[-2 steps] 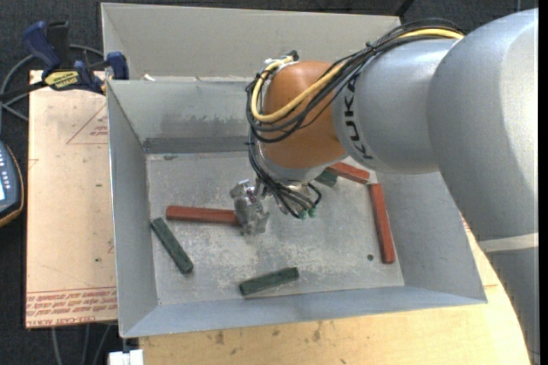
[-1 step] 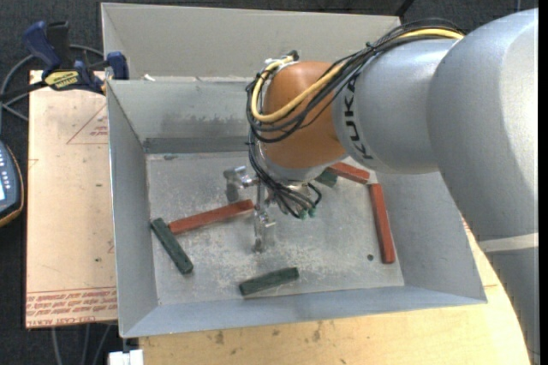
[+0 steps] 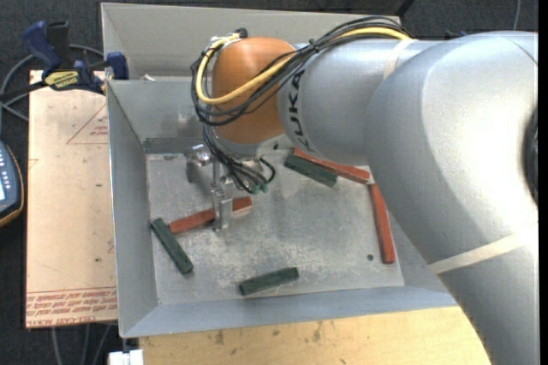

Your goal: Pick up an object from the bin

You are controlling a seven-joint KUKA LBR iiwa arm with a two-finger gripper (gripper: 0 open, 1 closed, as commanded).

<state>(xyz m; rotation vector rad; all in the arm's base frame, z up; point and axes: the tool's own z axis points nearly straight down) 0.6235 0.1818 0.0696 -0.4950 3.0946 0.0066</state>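
My gripper (image 3: pixel 223 216) reaches down to the bin floor at the left of the middle, under the orange wrist cover. Its fingertips stand on a flat red-orange stick (image 3: pixel 195 221) that lies slanted across the floor, one end to the left and the other end showing to the right of the fingers. The fingers look closed around that stick. A dark green stick (image 3: pixel 171 246) lies just to the lower left, slanted. Another dark green stick (image 3: pixel 269 281) lies near the front wall.
A red-orange stick (image 3: pixel 382 224) lies along the right wall. A dark green stick (image 3: pixel 310 170) and a red-orange one (image 3: pixel 342 170) lie together at the back right, partly under the arm. The arm covers the bin's right side.
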